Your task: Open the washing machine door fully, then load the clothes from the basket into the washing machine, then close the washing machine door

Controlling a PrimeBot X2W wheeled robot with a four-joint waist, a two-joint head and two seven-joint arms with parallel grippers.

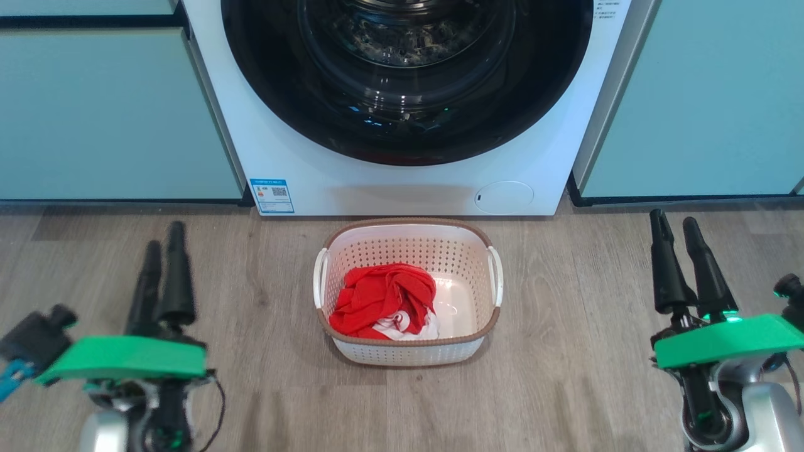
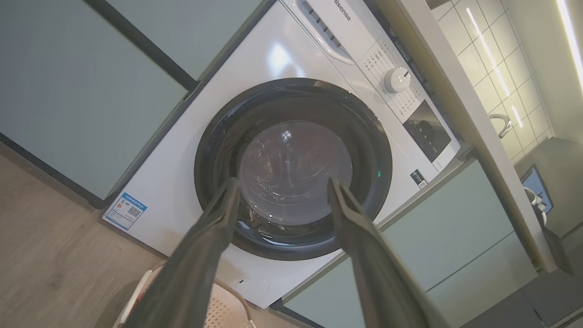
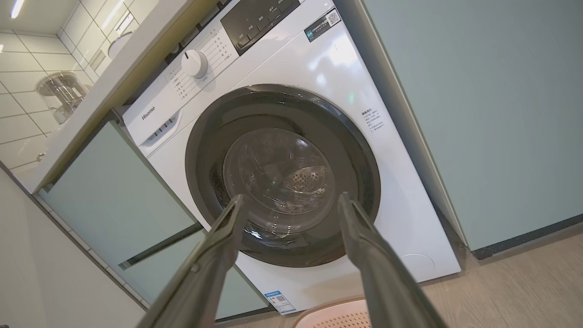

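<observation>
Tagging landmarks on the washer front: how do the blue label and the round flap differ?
The blue label is a rectangular printed sticker, lower left on the washing machine; the round flap is plain white, lower right. The label contrasts with the machine; the flap matches it. Both sit low, below the door.

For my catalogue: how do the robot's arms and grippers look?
The left gripper and right gripper each have two long, tapering black fingers on a flat bright-green plate. Silver-grey wrists carry black cables; the right one shows a small green light.
</observation>
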